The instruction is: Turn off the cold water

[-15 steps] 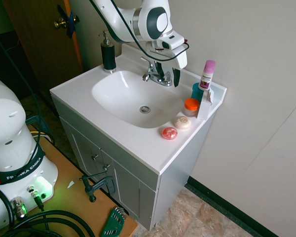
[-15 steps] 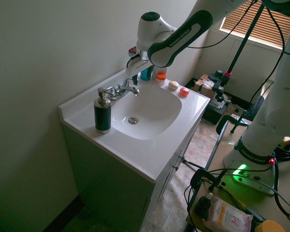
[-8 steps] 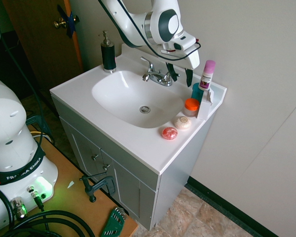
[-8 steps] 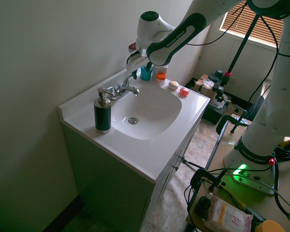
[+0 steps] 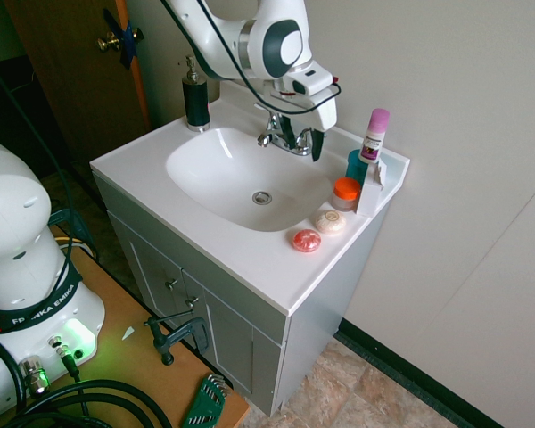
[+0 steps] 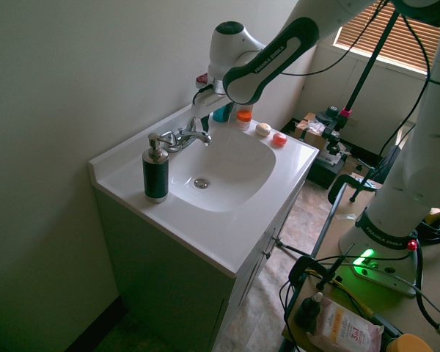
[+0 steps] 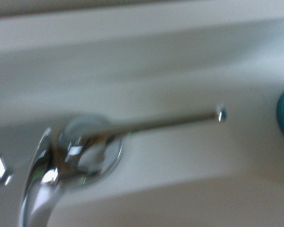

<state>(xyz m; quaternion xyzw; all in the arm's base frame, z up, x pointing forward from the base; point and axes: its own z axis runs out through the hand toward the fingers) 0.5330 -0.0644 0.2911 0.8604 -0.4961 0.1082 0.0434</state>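
The chrome faucet (image 5: 281,135) stands at the back of the white sink (image 5: 205,147), with a short spout and two lever handles; no water stream shows. My gripper (image 5: 306,138) hangs open right over the faucet's right-hand handle, one dark finger (image 5: 317,144) on the handle's far side. In the second exterior view the gripper (image 6: 203,119) sits just above and behind the faucet (image 6: 183,136). The wrist view shows a blurred lever handle (image 7: 161,122) lying level, its round base (image 7: 92,151) and part of the spout (image 7: 35,194).
A dark pump bottle (image 5: 195,94) stands left of the faucet. To the right are a teal cup (image 5: 357,166), a pink-capped bottle (image 5: 374,134), an orange-lidded jar (image 5: 345,191) and two round soaps (image 5: 317,230). The wall rises close behind.
Half a second ago the gripper had swung right toward the teal cup. It has now come back left, over the faucet's right handle, much as one second ago.
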